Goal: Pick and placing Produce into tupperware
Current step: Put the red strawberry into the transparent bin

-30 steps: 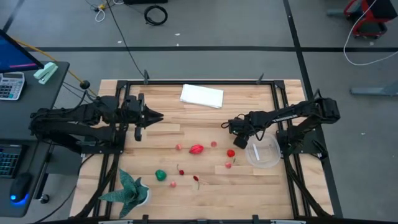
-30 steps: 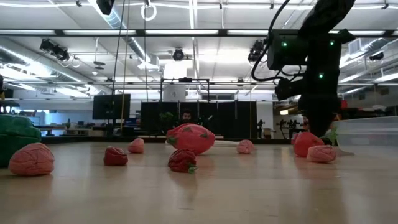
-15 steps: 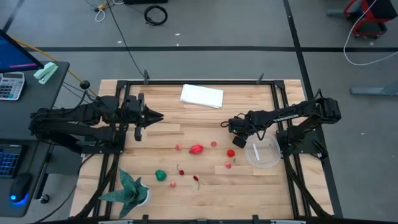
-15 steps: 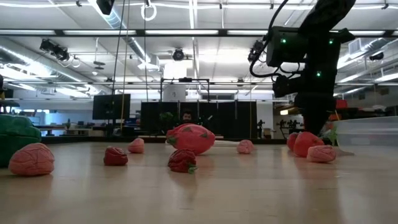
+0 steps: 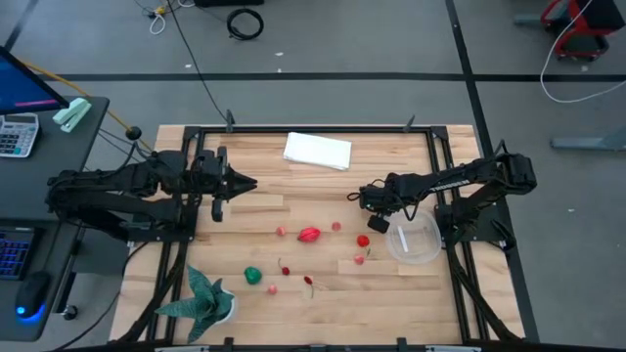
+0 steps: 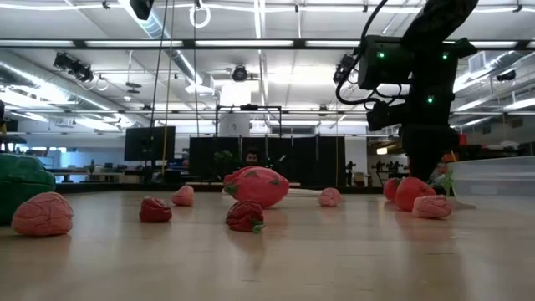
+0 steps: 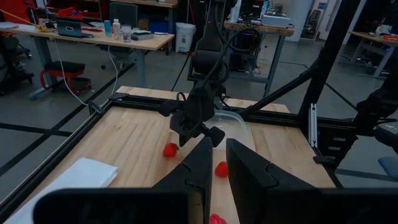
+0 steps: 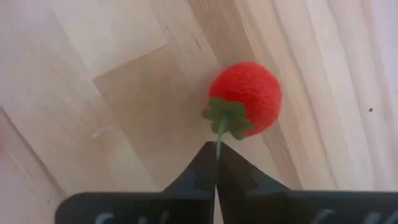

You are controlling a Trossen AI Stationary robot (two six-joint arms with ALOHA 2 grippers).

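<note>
Small red and pink produce pieces lie scattered on the wooden table, among them a larger red piece (image 5: 309, 235) and a green piece (image 5: 253, 276). A round red fruit (image 5: 363, 241) with a green stem lies just left of the clear tupperware (image 5: 414, 242). My right gripper (image 5: 375, 223) stands over it, shut on its stem. My left gripper (image 5: 249, 183) hovers over the table's left part with only a narrow slit between its fingers (image 7: 219, 162), holding nothing. My right gripper pinches the free end of the red fruit's thin green stem (image 8: 217, 146) between its two fingertips. The fingers come down from above, as the low view (image 6: 422, 163) shows. The fruit's red body (image 8: 245, 96) lies on the wood beyond the fingertips.
A folded white cloth (image 5: 317, 151) lies at the far middle. A spiky teal plant (image 5: 203, 296) stands at the near left corner. A black frame (image 5: 442, 186) runs round the table. Bare wood shows between the left gripper and the produce.
My right gripper has shifted slightly toward the table's left, over the round red fruit. The other produce and the tupperware lie as before.
</note>
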